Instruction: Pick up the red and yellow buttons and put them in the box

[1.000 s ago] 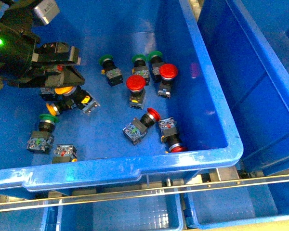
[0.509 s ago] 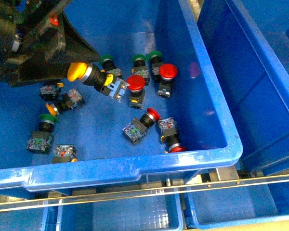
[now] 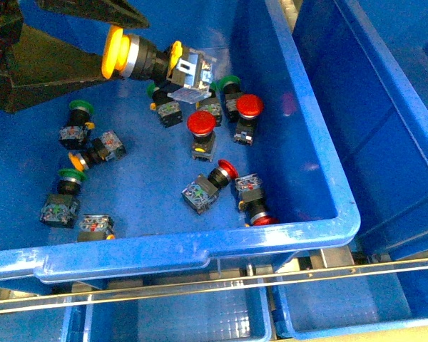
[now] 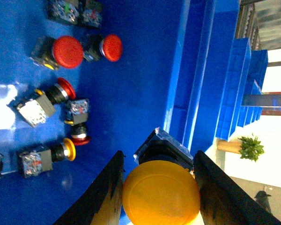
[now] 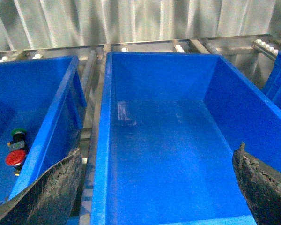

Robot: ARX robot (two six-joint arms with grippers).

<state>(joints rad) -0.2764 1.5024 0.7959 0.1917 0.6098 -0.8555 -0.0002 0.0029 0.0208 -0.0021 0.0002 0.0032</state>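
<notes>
L hand (image 4: 160,185) pinches yellow button (image 3: 153,63) either side of its cap, held high over the bin (image 3: 200,249), prob. to clear the rim. Box (image 3: 371,142) sits at 3 o'clock. R hand (image 5: 152,187) gapes wide, empty, over it. Red buttons (image 3: 201,122) lie in bin.

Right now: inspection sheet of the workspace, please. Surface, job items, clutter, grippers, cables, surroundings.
Surface: glossy blue bin floor, buttons scattered on it.
Job's things: yellow button held clear of the floor; four red buttons lying on it; box alongside.
Clutter: green buttons among the reds.
Grippers: left gripper shut on the yellow button; right gripper open over the box.
Cables: nothing seen.
Surroundings: metal rails; smaller bins below.
</notes>
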